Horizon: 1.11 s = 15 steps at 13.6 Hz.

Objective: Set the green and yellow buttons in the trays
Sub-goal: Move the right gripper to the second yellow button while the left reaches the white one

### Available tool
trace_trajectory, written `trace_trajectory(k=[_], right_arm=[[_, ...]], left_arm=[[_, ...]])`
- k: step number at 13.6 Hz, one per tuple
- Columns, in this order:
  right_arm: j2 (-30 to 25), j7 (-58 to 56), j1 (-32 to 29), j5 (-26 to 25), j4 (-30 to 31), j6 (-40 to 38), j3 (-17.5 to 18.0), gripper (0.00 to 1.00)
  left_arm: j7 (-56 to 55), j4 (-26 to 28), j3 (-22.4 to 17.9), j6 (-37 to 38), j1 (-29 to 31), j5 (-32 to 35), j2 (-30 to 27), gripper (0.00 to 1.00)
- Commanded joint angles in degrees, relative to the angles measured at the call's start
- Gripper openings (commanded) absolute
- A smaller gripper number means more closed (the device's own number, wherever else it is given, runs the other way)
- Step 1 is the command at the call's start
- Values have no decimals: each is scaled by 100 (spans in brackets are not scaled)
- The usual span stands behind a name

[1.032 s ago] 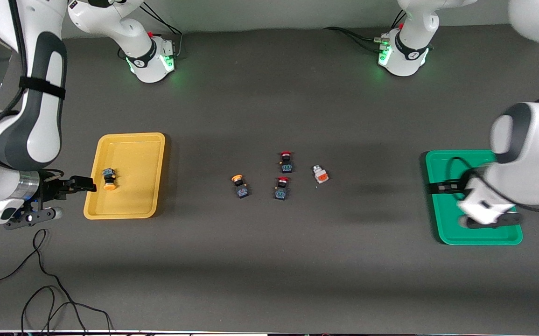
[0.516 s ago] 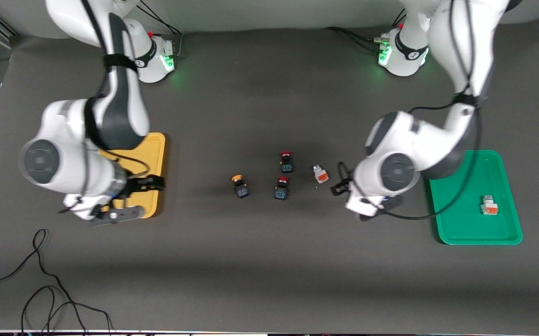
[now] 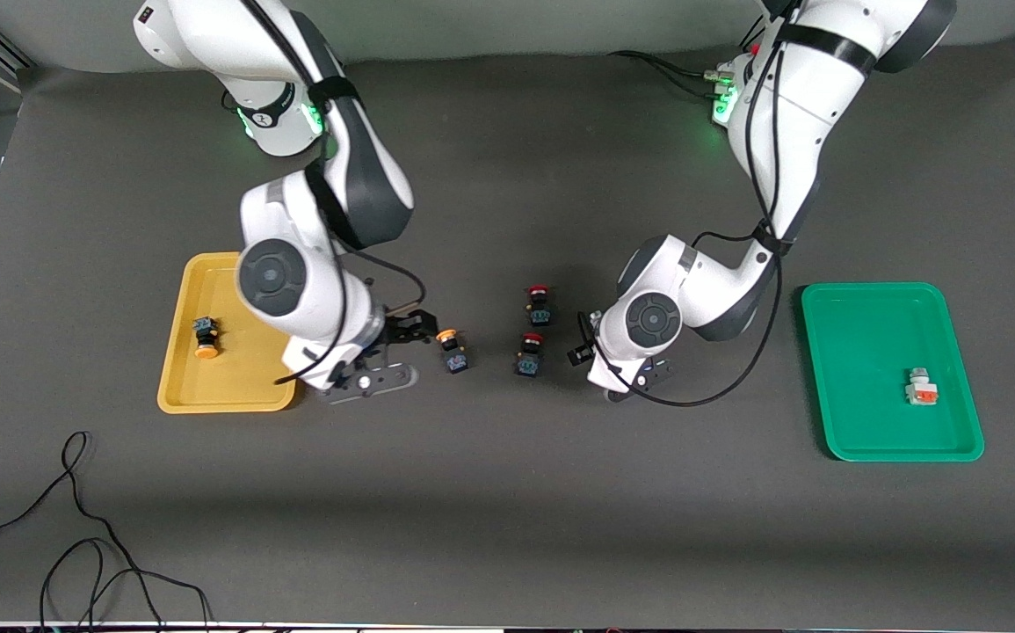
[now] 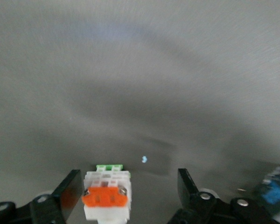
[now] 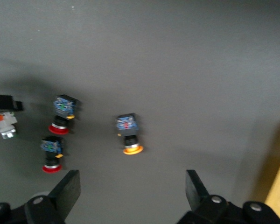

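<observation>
One yellow-capped button (image 3: 451, 348) lies on the table mid-way between the trays; it also shows in the right wrist view (image 5: 129, 133). My right gripper (image 3: 415, 330) is open and empty beside it, on the yellow tray's side (image 5: 133, 189). A white button with an orange face (image 4: 107, 196) lies between the open fingers of my left gripper (image 4: 129, 190), close to one finger; the left arm mostly hides it in the front view. The yellow tray (image 3: 248, 281) holds a yellow-capped button (image 3: 204, 338). The green tray (image 3: 859, 413) holds a white button (image 3: 920, 388).
Two red-capped black buttons (image 3: 540, 305) (image 3: 530, 353) lie between the two grippers, close to the left gripper (image 3: 581, 340). Black cables (image 3: 76, 545) lie near the table's front edge at the right arm's end.
Both arms have swung from their trays toward the middle. The right gripper now sits beside the yellow-capped button. The left gripper now straddles the white button, leaving another white button in the green tray.
</observation>
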<state>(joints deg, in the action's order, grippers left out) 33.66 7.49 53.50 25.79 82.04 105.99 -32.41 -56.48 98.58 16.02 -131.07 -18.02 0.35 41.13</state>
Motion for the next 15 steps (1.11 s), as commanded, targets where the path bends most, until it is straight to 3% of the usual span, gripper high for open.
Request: trace_trajectory(k=[1,3,4,5,6,12,14,15], right_arm=[[315,314,266,-135,-144,280,32,100],[613,314,319,-110,-48,614,59,100],[667,314,450,-84,179,964,68,100],[668,306,521,-57,564,1507,68,100],[677,279,617,-57,942,2069,103,100],[1186,270,636,214,1332,3199,401,100],[1186,270,636,295,1455,3366,454,100],[1186,262,636,295,1525,3428,454,93]], left_arm=[[-135,328,-90,-68,-131,35,-237,96],[-135,390,-90,-32,-132,35,-254,94],[-127,408,-90,-32,-158,35,-254,71],[-127,417,-90,-15,-158,35,-254,24],[-127,417,-90,-6,-158,35,-254,0],[-92,399,-108,81,-97,62,-359,0],[5,102,-143,1007,-9,271,-648,0],[171,-135,-126,1701,96,429,-798,0]])
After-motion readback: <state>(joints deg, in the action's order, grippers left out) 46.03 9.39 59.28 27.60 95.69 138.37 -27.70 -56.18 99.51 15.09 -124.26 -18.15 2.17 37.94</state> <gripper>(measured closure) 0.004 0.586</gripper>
